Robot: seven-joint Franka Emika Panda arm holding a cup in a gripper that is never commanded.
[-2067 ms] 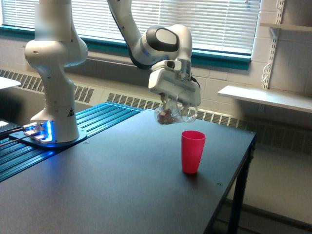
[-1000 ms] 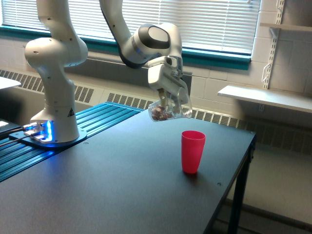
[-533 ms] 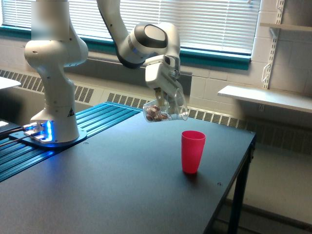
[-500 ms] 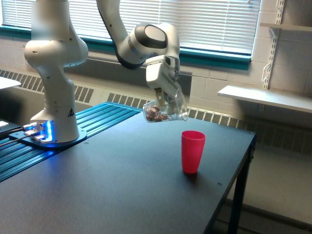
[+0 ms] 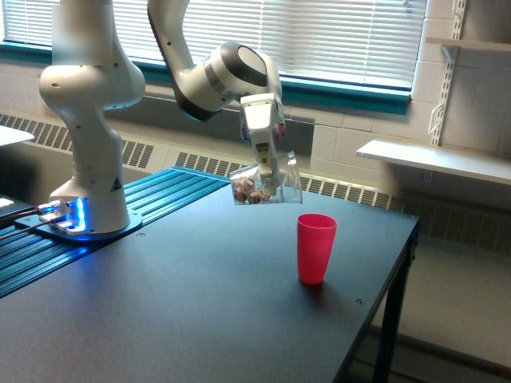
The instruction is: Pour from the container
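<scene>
Tool (image 5: 267,177) pinching clear container (image 5: 263,187) | black table (image 5: 200,303) w/ pink cup (image 5: 315,248) | window blinds (image 5: 351,36) behind

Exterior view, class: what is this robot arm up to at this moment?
A white robot arm holds a clear container in its gripper, up in the air above the dark table. The container is tipped on its side and has small brownish pieces inside. A pink cup stands upright on the table, lower and toward the exterior view's right of the container. The container is not over the cup, and nothing can be seen falling out.
</scene>
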